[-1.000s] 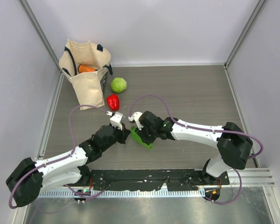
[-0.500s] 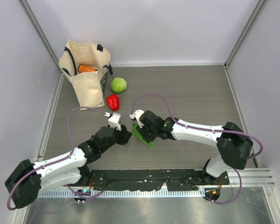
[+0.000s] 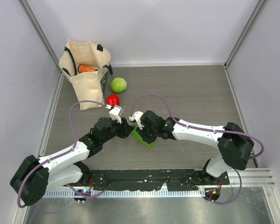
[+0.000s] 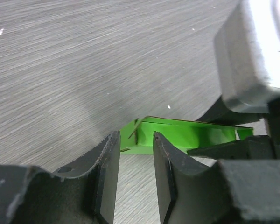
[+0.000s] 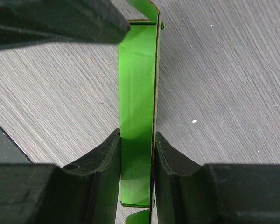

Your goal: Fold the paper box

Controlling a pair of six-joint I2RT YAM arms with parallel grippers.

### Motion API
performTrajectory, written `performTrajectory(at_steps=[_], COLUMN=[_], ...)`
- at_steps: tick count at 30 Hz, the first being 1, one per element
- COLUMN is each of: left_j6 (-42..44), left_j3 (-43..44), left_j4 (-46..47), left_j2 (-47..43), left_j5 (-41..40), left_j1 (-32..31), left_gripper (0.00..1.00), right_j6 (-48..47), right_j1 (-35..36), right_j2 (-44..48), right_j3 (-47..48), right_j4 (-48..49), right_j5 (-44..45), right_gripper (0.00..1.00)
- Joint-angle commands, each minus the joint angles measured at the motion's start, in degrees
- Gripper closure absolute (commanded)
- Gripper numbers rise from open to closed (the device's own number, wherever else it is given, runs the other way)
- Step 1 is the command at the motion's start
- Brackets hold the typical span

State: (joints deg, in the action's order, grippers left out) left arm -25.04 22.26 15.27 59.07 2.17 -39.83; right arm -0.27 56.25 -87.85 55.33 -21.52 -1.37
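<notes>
left gripper point(image 3: 126, 128) sits at mid-table, its two fingers point(image 4: 107, 177) parted by a narrow gap, with bare table point(image 4: 84, 70) showing between them. a notched corner of the paper box point(image 4: 177, 133) lies right at the fingertips, at the mouth of that gap; whether it touches either pad cannot be told. the bright green card is partly folded on the grey wood-grain surface, and in the overhead view it runs from the left gripper's tips rightward and toward the near edge. right gripper point(image 3: 141, 131) meets it from the other side, its fingers point(image 5: 107, 177) pressed against both faces of a narrow green strip, pinching the card so that green fills the whole gap. the two grippers are just beside each other, with the box between and below them. well apart at the back left stand a cream cloth bag point(image 3: 86, 79) holding something orange point(image 3: 87, 68), then a red pepper point(image 3: 113, 100) and a round pale-green vegetable point(image 3: 118, 85).
</notes>
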Motion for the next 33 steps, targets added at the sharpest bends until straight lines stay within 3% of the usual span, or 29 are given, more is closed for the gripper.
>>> performTrajectory(at_steps=[1, 7, 16, 19, 22, 26, 33], left_j6=[1.92, 1.92, 1.84, 1.75, 1.57, 1.40, 2.09], left_j3=[1.30, 2.08, 2.52, 2.87, 3.05, 3.05, 3.23], left_j4=[6.70, 6.35, 6.53, 6.36, 6.53, 6.71, 5.83], left_j2=[0.35, 2.19, 3.33, 3.25, 3.25, 3.60, 4.30], left_j5=[5.74, 3.45, 3.10, 2.75, 2.66, 2.75, 3.36], left_j1=[0.28, 0.28, 0.28, 0.28, 0.28, 0.28, 0.11], left_gripper=[0.61, 0.58, 0.75, 0.63, 0.61, 0.75, 0.86], right_j6=[-1.05, -1.13, -1.22, -1.13, -1.13, -1.13, -0.96], right_j1=[0.09, 0.09, 0.09, 0.09, 0.09, 0.09, 0.09], right_j2=[1.81, 1.81, 1.90, 1.63, 1.63, 1.54, 1.11], right_j3=[0.13, 0.39, 0.48, 0.74, 0.83, 0.92, 1.18], right_j4=[0.34, 0.51, 0.42, 0.51, 0.51, 0.34, 0.42], right_j5=[-1.27, -2.24, -2.68, -2.94, -2.85, -3.03, -3.03], right_gripper=[0.75, 0.77, 0.79, 0.79, 0.79, 0.80, 0.80])
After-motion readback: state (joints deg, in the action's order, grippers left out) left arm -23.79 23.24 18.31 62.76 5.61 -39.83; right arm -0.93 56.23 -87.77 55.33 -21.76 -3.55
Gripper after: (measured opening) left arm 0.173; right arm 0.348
